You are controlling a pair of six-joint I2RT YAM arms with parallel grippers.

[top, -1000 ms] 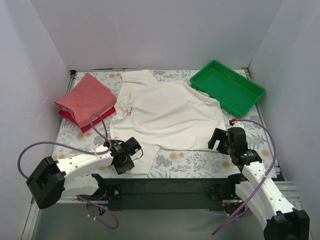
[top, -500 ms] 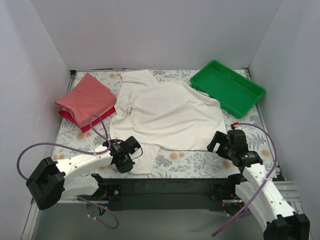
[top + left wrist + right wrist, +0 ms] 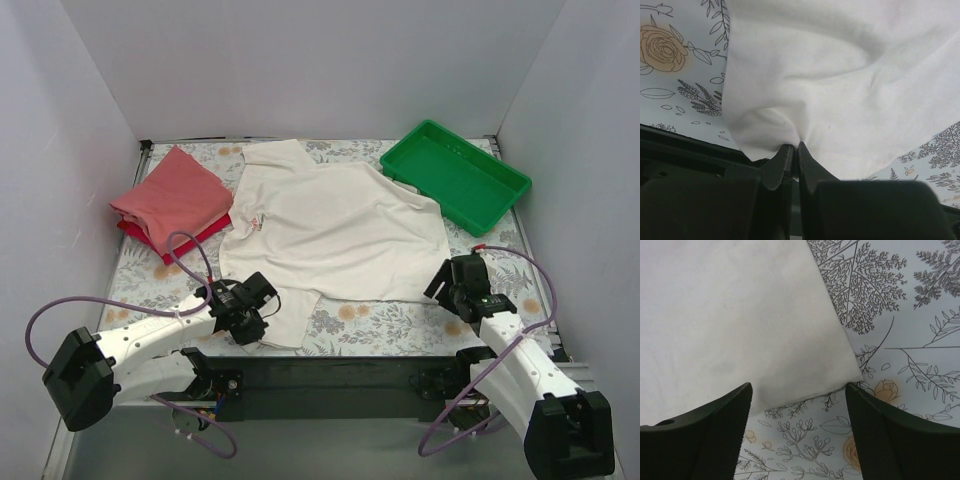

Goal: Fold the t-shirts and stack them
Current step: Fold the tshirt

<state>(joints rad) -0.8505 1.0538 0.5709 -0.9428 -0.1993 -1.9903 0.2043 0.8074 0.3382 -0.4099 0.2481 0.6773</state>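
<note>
A large cream-white t-shirt [image 3: 340, 225] lies spread flat across the middle of the floral table. My left gripper [image 3: 265, 320] is shut on the shirt's near-left corner; in the left wrist view the white cloth [image 3: 830, 85] bunches into the closed gripper [image 3: 795, 147]. My right gripper [image 3: 442, 286] hangs open just over the shirt's near-right corner [image 3: 847, 371], which lies between the two fingers [image 3: 720, 420] without being touched. A folded salmon-pink t-shirt [image 3: 172, 195] rests on a folded red one [image 3: 188, 243] at the back left.
A green plastic tray [image 3: 455, 175] sits at the back right, its near-left end touching the shirt's sleeve. White walls close in the left, back and right sides. The black rail [image 3: 330, 385] with the arm bases runs along the near edge.
My left gripper has shut on the shirt's corner and pulled it up a little. The right gripper has shifted right and lowered over the near-right corner, its jaws starting to narrow.
</note>
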